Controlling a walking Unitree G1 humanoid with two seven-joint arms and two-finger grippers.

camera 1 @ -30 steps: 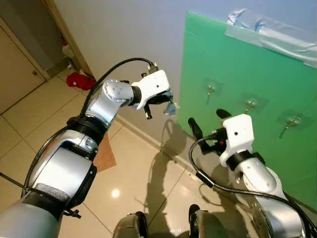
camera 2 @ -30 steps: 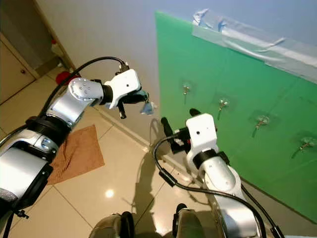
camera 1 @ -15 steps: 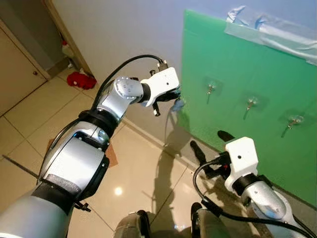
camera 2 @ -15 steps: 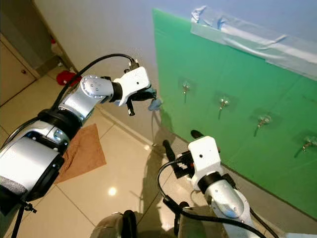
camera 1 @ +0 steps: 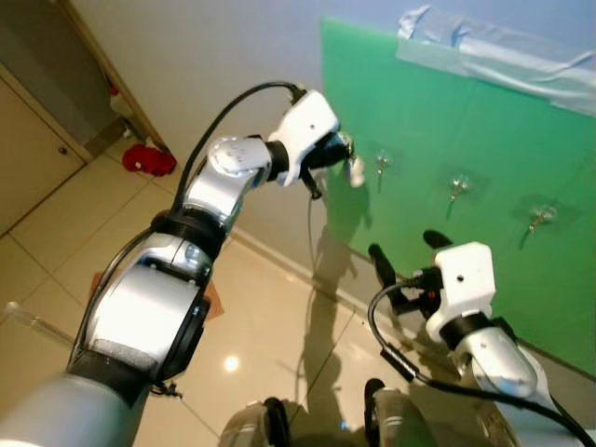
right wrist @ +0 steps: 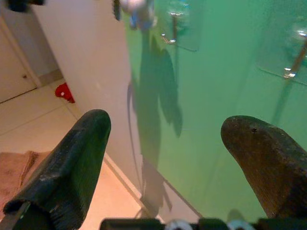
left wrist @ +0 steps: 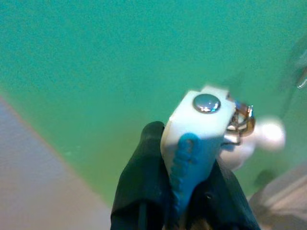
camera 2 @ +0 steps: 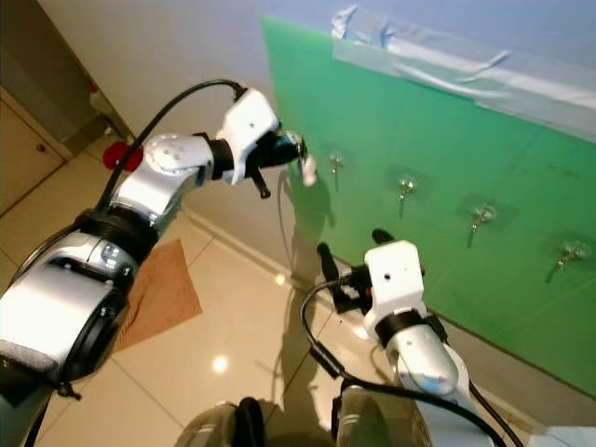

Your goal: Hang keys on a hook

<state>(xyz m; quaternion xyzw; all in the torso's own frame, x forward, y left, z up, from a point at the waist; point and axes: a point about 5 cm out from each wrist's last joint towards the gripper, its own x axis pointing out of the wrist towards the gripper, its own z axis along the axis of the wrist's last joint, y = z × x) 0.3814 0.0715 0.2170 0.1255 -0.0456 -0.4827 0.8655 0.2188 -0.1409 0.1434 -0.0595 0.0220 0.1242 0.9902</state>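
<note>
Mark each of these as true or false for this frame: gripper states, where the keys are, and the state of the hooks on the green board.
1. The left gripper is shut on the keys. True.
2. The keys already hang on a hook. False: they are held in the fingers, close beside the leftmost hook on the green board.
3. The right gripper is open and holds nothing. True.
4. Every hook on the board carries keys. False: the hooks in view are bare.
5. A red object lies on the floor by the wall. True.

A green board (camera 1: 447,121) on the wall carries clear hooks (camera 1: 455,186); a brown mat (camera 2: 163,289) lies on the tiled floor (camera 1: 270,307).
</note>
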